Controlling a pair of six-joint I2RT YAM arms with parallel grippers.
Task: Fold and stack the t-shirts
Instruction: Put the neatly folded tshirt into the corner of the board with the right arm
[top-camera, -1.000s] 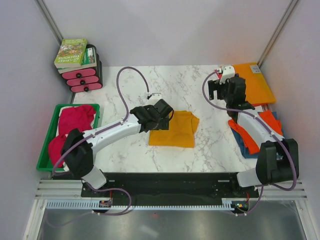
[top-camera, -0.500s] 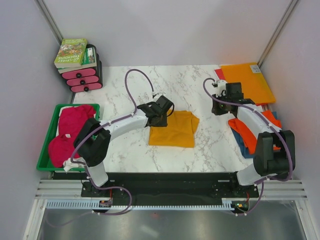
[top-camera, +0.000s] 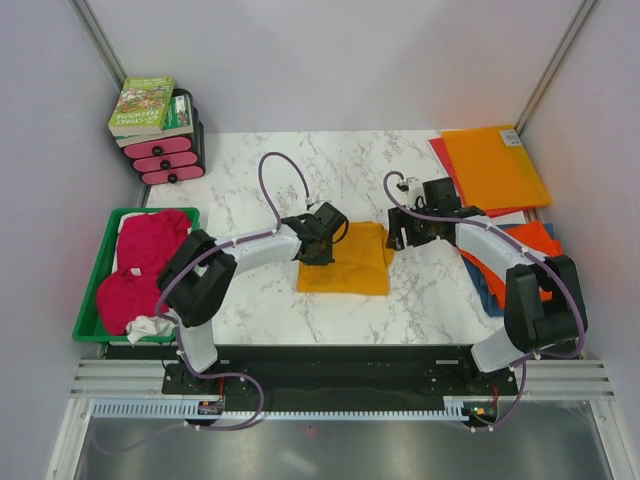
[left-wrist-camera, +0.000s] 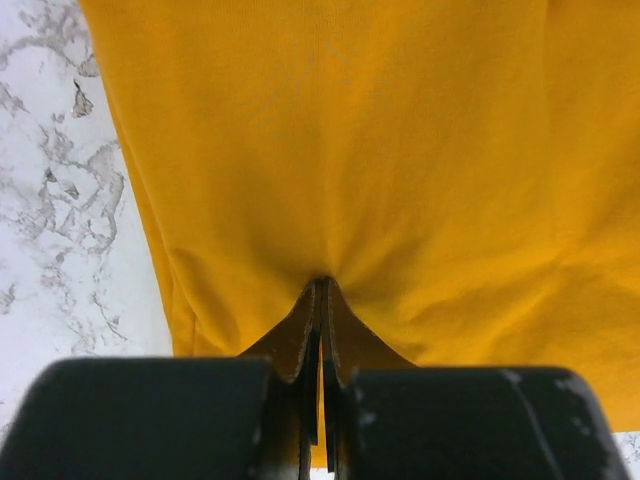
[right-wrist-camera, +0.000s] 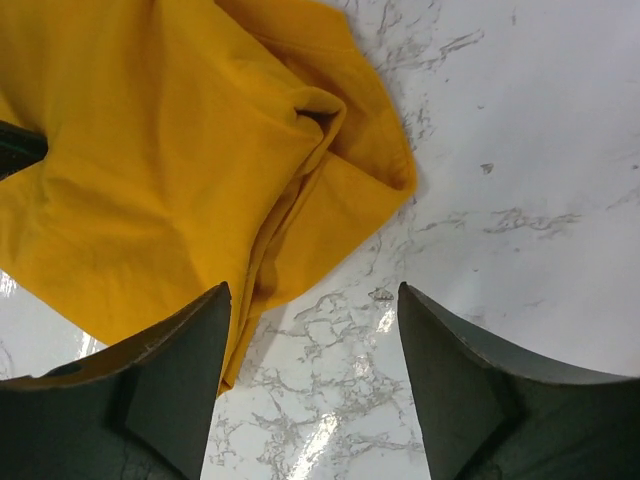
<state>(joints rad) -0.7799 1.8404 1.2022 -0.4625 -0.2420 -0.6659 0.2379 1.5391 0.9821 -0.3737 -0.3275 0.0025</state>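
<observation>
golden-orange t-shirt (top-camera: 345, 262): lying flat-ish in the middle of the marble table (top-camera: 250, 300), partly folded, right edge bunched into a few loose folds
left gripper (top-camera: 320, 245): down on the shirt's left edge, jaws pinched tight together on a bit of the cloth; in the wrist view you can see the fabric pucker right where the fingertips (left-wrist-camera: 312, 300) meet
right gripper (top-camera: 400, 232): sitting just at the shirt's right edge, jaws spread apart with nothing in them; wrist view shows bare marble and the shirt's hem between the two fingers (right-wrist-camera: 190, 370)
magenta-pink shirts (top-camera: 150, 245): heaped in the green bin (top-camera: 150, 210) on the left side, well away from the orange one
red-orange shirt (top-camera: 545, 240): over on the right side, on top of a blue shirt (top-camera: 484, 288), right arm crossing above both
orange sheet (top-camera: 495, 165): flat at the far right corner, small label on it, a red one peeking out underneath
books (top-camera: 142, 105): stacked on the pink drawers (top-camera: 165, 160), far left corner
</observation>
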